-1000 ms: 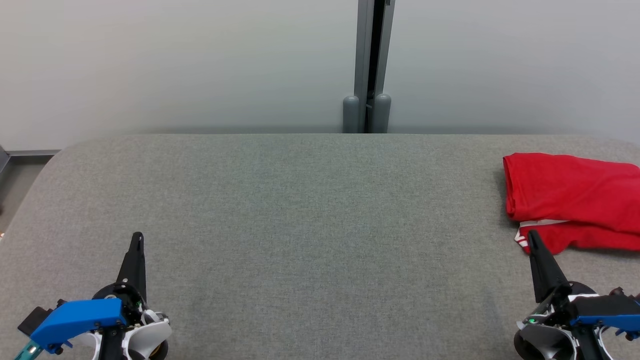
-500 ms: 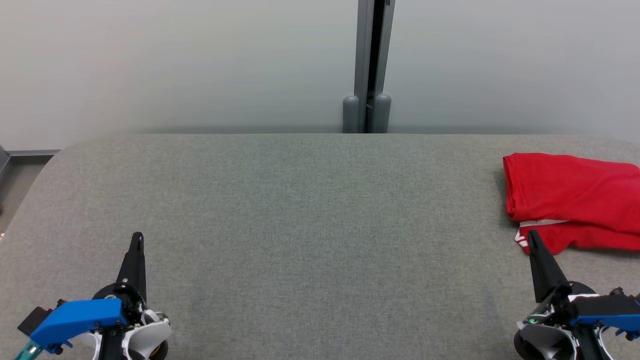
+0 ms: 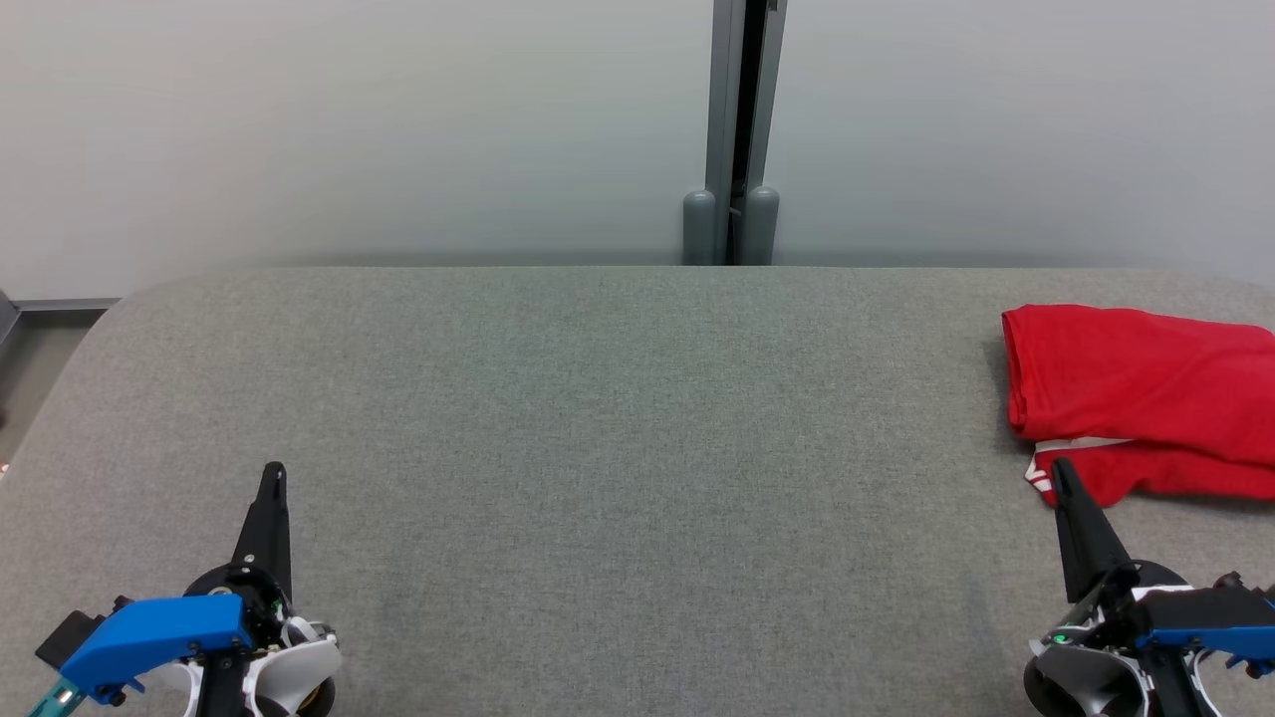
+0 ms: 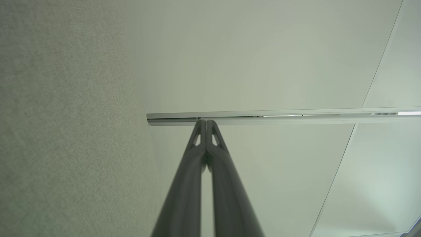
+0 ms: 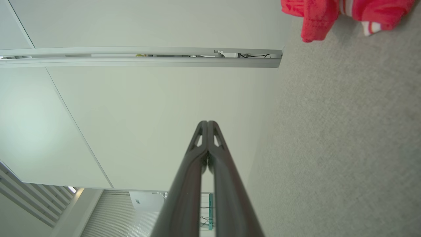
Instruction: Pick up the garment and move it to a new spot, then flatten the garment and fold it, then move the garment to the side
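Note:
A red garment (image 3: 1146, 393) with white striped trim lies folded at the far right of the grey table (image 3: 618, 418), running off the head view's right edge; it also shows as the red garment (image 5: 345, 13) at the top right of the right wrist view. My right gripper (image 3: 1058, 473) is shut and empty, its tip just in front of the garment's near-left trim. At the lower left my left gripper (image 3: 273, 473) is shut and empty, far from the garment. Both wrist views show fingertips (image 4: 206, 123) and fingertips (image 5: 208, 124) pressed together.
Pale wall panels rise behind the table, with a grey vertical post (image 3: 737, 129) at the back middle. The table's left corner is rounded, with floor beyond it (image 3: 30, 358). A wide stretch of bare grey cloth lies between the two grippers.

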Motion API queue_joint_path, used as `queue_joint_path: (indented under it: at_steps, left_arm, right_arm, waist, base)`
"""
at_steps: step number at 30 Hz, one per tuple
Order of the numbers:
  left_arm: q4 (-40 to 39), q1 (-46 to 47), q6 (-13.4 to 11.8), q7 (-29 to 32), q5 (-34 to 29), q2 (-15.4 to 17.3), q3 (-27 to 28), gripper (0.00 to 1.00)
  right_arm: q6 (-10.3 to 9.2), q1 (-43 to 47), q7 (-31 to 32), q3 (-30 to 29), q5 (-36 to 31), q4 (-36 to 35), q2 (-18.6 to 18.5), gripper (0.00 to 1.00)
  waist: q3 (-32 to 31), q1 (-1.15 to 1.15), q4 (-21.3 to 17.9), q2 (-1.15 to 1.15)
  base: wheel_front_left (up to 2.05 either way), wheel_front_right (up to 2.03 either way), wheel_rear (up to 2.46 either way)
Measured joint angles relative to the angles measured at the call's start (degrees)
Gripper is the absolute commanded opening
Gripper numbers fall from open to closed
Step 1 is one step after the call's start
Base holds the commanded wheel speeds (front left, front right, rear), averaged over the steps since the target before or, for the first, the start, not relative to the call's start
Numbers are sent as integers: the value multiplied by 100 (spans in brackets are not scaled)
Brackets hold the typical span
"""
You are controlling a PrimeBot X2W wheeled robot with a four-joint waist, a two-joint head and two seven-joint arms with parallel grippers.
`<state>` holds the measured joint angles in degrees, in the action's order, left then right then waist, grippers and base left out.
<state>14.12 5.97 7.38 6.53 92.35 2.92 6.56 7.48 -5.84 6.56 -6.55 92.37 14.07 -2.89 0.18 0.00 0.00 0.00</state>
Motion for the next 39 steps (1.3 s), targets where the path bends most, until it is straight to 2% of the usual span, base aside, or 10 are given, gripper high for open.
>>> queue_joint_path:
  at_steps: [39]
  left_arm:
    - [0,0,0,0,0,0,0,0]
  right_arm:
    - [0,-5,0,-1,0,0,0,0]
  waist:
    - [0,0,0,0]
  base:
    - [0,0,0]
